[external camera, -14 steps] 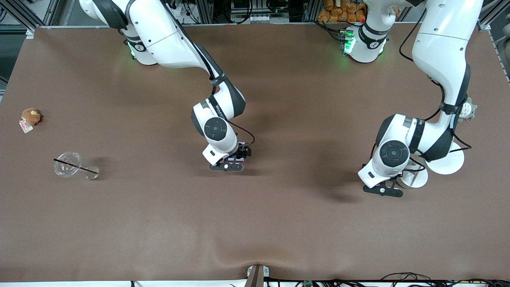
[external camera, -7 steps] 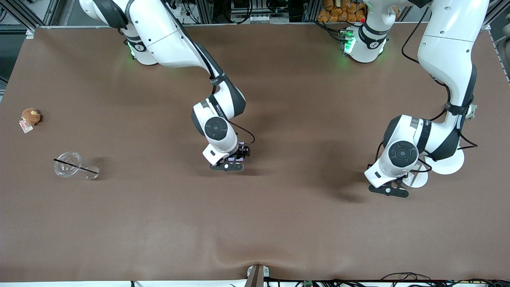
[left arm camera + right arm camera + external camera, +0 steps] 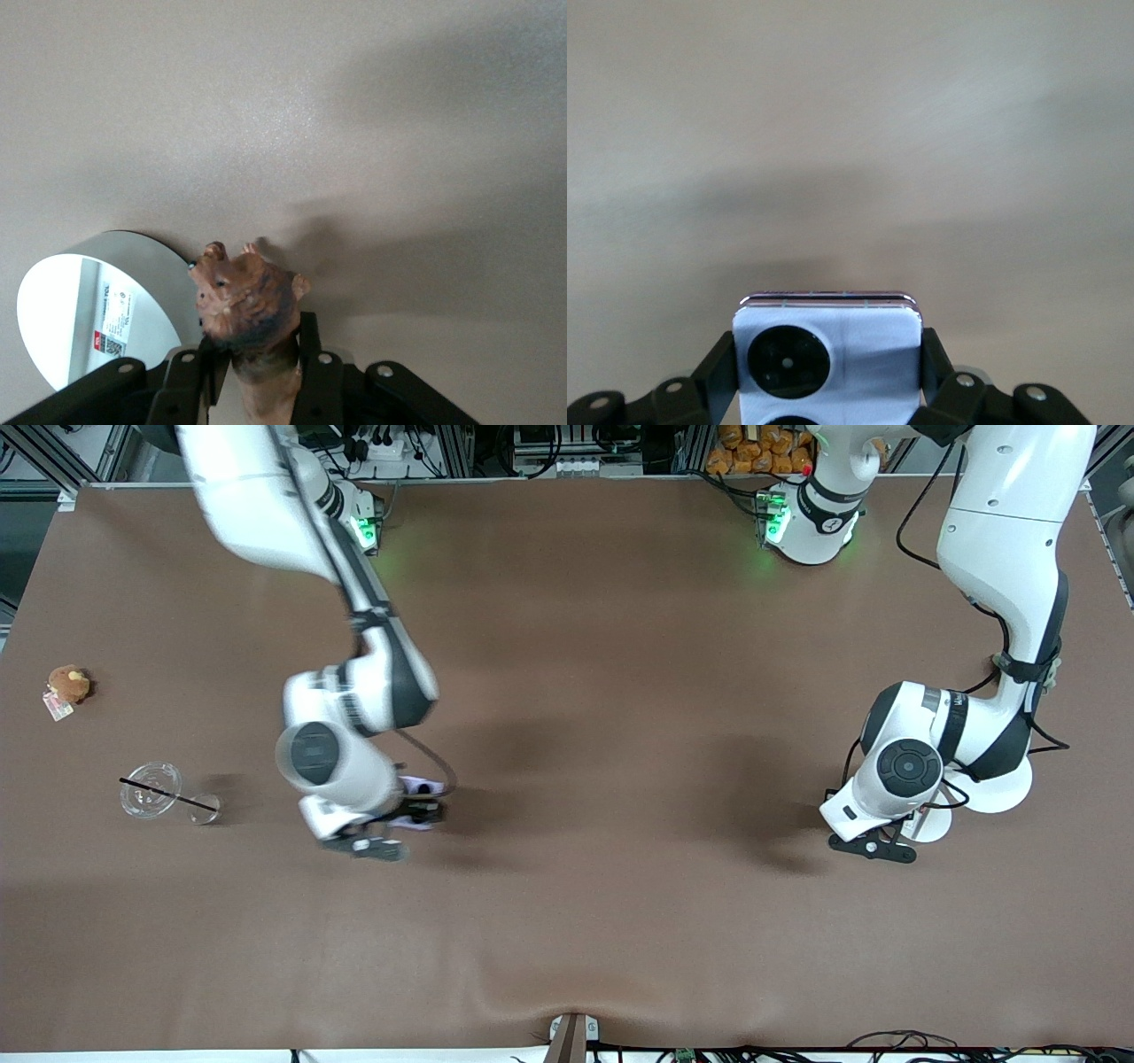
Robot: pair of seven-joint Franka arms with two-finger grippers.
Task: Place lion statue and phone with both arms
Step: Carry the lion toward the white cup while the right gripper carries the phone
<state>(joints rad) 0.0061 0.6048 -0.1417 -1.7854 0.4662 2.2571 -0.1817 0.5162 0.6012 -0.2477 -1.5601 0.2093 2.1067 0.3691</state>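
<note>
Hardly any writing can be read. In the left wrist view a white label (image 3: 112, 312) with rows of small dark print and a red mark at one corner lies on the white round disc (image 3: 53, 310) beside the held figurine; the print is too small to make out. In the front view the right arm carries small light lettering on a dark band near its wrist, but it cannot be spelled out. The small brown plush (image 3: 68, 683) at the right arm's end of the surface has a pinkish tag (image 3: 57, 708) whose marks cannot be read.
</note>
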